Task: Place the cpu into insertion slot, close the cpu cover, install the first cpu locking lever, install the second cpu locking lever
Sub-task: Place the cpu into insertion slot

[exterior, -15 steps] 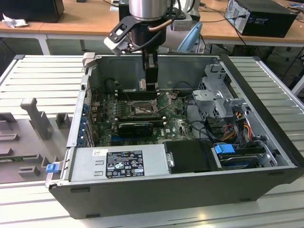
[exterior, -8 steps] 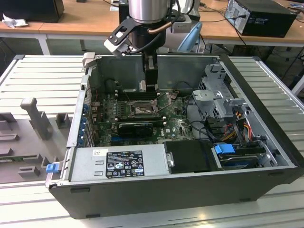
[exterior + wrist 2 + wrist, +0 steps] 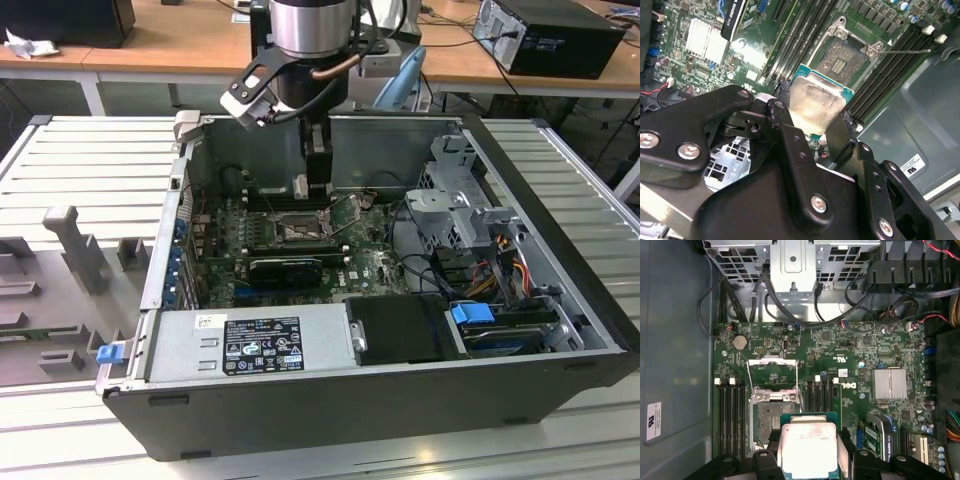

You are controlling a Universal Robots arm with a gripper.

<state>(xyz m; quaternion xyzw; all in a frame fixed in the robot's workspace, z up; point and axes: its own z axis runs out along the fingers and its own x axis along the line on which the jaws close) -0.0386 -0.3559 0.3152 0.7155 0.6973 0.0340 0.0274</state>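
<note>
An open desktop computer case (image 3: 400, 400) lies on its side on a slatted metal table (image 3: 90, 160). Everything below is placed by the insertion slot (image 3: 298, 231), the small square socket near the middle of the case.

A robot arm (image 3: 310, 25) reaches down into the case directly over the slot. The green motherboard (image 3: 370, 265) surrounds the slot on every side. Long black memory slots (image 3: 730, 415) run just beside the slot, with more on its opposite flank. A silver finned heat sink (image 3: 890, 384) sits well apart from the slot, past the second group of memory slots.

The black gripper (image 3: 318, 170) hangs above the slot; in both wrist views its jaws (image 3: 812, 112) (image 3: 810, 460) are clenched on the cpu, one finger (image 3: 782, 125) on each of two opposite edges.

The cpu cover (image 3: 771, 361), a thin metal frame, stands swung up from the slot's far edge, leaving the slot (image 3: 771, 420) (image 3: 842, 55) uncovered with its dark centre bare.

The cpu (image 3: 807, 450) (image 3: 817, 102), a pale silver square on a green backing, is held over the slot's near edge, apart from it and not seated.
</note>
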